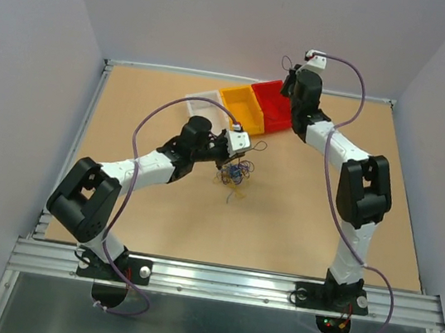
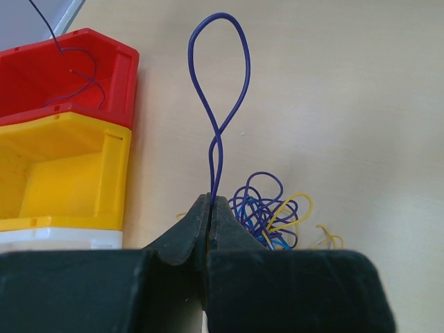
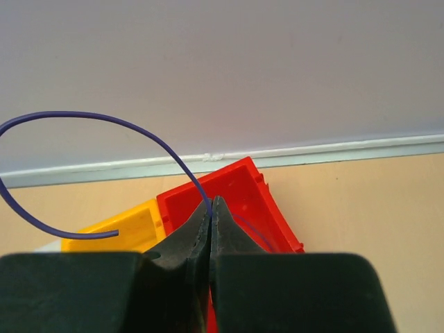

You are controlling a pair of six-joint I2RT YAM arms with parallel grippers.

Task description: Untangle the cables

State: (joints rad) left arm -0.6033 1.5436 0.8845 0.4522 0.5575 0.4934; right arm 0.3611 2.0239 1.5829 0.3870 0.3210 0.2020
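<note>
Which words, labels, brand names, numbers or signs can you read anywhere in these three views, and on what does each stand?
No readable text in any view.
Red bin, yellow bin, white bin: plain walls, no labels.
Cables: unmarked.
Left arm, right arm, table: no legible marking.
Lights at the right arm's base: coloured dots, not writing.

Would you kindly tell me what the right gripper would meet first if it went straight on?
Most likely the grey back wall, ahead of the right gripper's tips, though depth is hard to judge.
</note>
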